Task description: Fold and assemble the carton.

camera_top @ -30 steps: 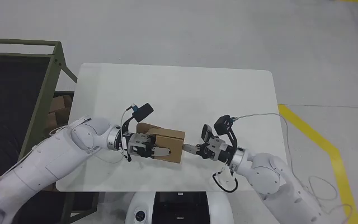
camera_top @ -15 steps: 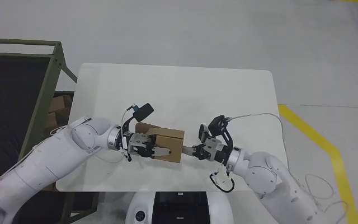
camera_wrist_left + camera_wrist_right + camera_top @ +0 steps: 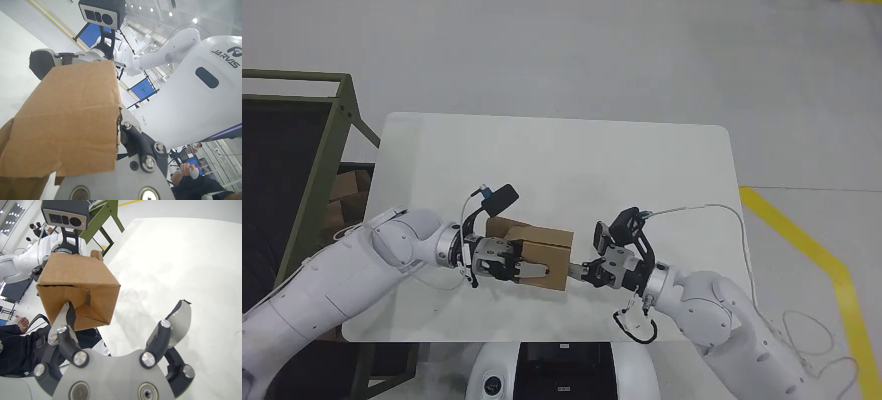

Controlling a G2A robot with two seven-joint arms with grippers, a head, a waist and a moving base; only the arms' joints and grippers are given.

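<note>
A brown carton is held just above the white table near its front edge. My left gripper is shut on the carton's near side from the left; in the left wrist view the carton rests against one of its fingers. My right gripper is open at the carton's right end. One of its fingertips presses on the partly folded end flaps of the carton, while the other finger hangs free over the table.
A green metal rack with cardboard pieces stands beside the table's left edge. A yellow floor line runs past the right side. The table's back half is bare.
My right gripper has moved left toward the carton, and its fingertip now touches the end flaps. The left arm and the carton have stayed put.
</note>
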